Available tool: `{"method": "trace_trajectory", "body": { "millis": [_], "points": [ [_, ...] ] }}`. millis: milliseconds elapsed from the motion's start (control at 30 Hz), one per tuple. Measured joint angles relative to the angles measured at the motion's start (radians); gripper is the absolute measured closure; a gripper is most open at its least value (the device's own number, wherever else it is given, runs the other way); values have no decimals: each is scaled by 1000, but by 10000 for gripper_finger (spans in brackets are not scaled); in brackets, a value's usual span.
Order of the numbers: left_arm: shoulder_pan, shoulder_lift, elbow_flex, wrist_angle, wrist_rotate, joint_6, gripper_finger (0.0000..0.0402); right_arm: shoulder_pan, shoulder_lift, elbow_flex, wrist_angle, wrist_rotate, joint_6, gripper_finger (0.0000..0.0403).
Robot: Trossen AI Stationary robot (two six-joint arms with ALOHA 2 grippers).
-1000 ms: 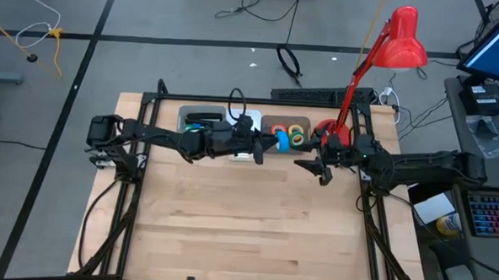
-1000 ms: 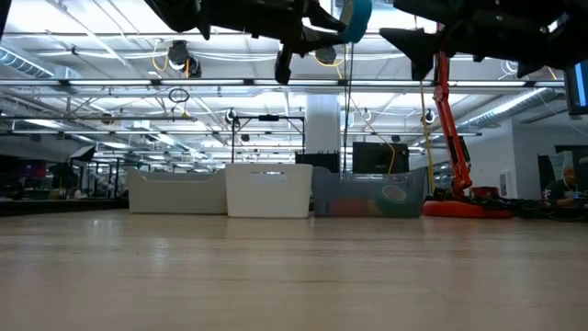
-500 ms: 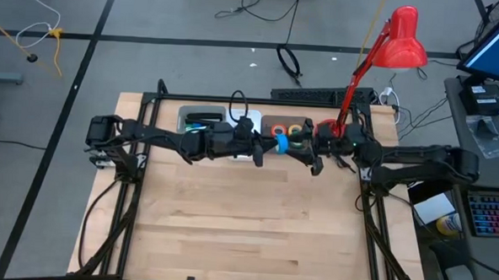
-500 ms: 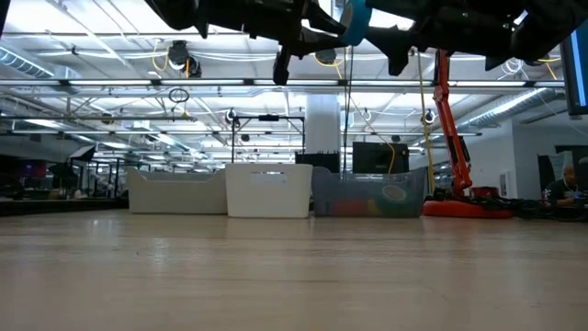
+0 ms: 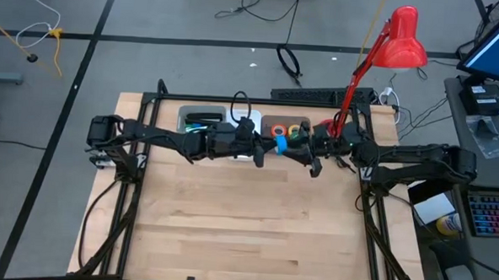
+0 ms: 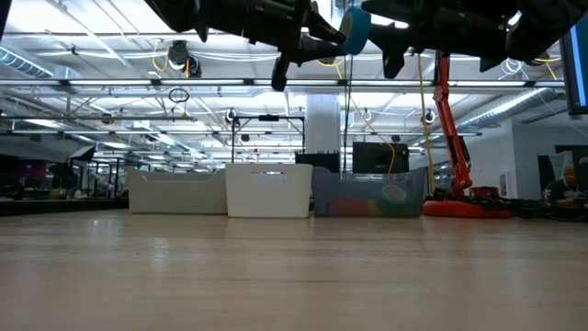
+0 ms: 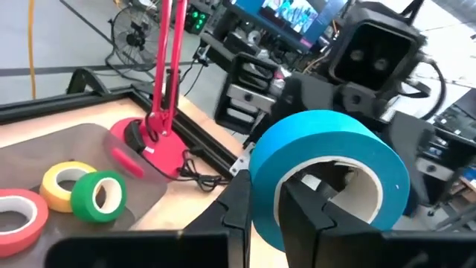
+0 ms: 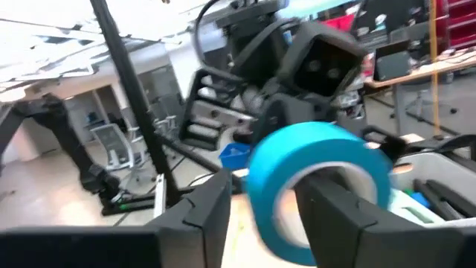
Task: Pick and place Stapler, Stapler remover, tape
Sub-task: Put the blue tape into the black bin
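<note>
Above bins, blue tape (image 5: 280,143) clamped in left claw (image 5: 270,146); right claw (image 5: 304,153) straddles it, fingers apart.

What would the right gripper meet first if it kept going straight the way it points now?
The blue tape roll held by the left gripper. The right gripper faces it, its fingers already either side of the roll. Whether they touch it is unclear. The left gripper's body lies directly behind.

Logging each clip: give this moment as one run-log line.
phase: handover aloft | left claw: shut on blue ring-shaped tape roll | right claw: around same roll, closing | above bins
</note>
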Motion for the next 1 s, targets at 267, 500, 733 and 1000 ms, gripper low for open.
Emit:
{"method": "trace_trajectory", "body": {
  "millis": [267,500,733,1000],
  "points": [
    [2,0,0,1,-2,-1,358,0,0,0,-2,-4,0,309],
    [2,0,0,2,-3,4,358,1,0,0,-4,-8,-3,362],
    [2,0,0,1,2,8,357,0,0,-1,-2,-31,-1,369],
    [3,0,1,-2,8,36,312,0,-1,-2,-1,-31,-6,369]
  ]
}}
